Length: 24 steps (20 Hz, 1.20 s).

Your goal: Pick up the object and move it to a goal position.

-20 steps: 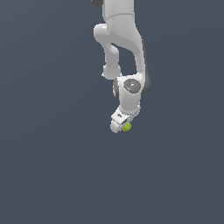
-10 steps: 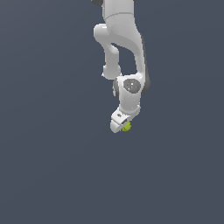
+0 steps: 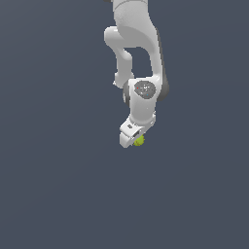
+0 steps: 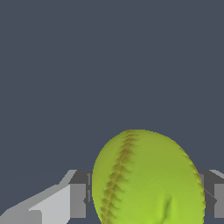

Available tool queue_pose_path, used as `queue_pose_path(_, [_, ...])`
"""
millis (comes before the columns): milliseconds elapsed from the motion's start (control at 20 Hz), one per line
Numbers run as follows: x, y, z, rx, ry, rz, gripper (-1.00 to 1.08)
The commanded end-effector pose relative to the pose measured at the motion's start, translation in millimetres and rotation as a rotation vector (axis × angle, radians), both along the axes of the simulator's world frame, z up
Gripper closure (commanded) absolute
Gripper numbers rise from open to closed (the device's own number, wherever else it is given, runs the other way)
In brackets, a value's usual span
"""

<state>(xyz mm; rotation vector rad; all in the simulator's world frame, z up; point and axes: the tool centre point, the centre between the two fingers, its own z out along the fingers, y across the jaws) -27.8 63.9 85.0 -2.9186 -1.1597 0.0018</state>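
A small yellow-green ball (image 3: 140,140) with curved seam lines sits at the tip of my white gripper (image 3: 136,141) in the exterior view. The gripper hand hides part of the ball there. In the wrist view the ball (image 4: 148,179) fills the space between my two fingers (image 4: 78,200), one on each side, both pressed against it. The gripper is shut on the ball.
The white arm (image 3: 138,58) reaches down from the upper part of the exterior view. The ground around it is a plain dark grey surface (image 3: 58,185). No goal marker shows.
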Motion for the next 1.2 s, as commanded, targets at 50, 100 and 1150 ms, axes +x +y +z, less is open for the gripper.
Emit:
queue_pose_path(50, [14, -8, 25, 0.001, -0.002, 0.0, 1.08])
queue_pose_path(100, [18, -10, 33, 0.001, -0.002, 0.0, 1.08])
queue_pose_path(1150, [108, -61, 190, 0.001, -0.002, 0.001, 1.08])
